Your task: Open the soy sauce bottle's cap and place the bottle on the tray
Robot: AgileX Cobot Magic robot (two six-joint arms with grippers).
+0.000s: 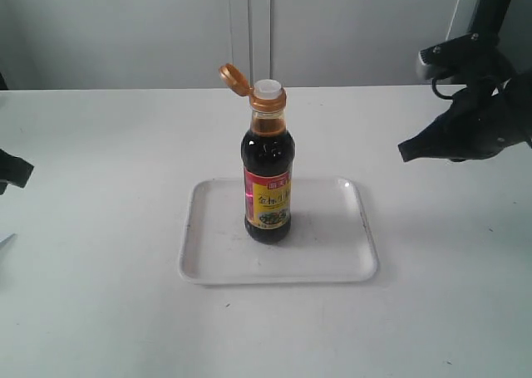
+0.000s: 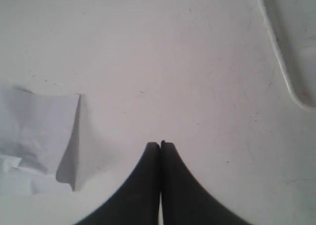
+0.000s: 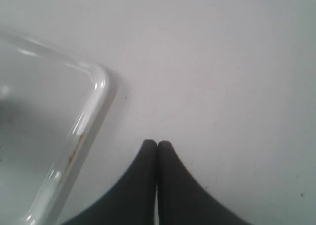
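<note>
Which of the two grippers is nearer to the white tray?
The right gripper, just beyond the tray's right rim; its wrist view shows a tray corner close by. The left gripper is far off, at the exterior view's left edge.

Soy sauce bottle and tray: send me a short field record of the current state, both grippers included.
bottle: soy sauce bottle stands upright on the tray, nothing holding it
lid: cap flipped open on its hinge, white spout exposed
left: left gripper shut, empty, above the table off the tray
right: right gripper shut, empty, just off a tray corner
other: crumpled paper near the left gripper
</note>
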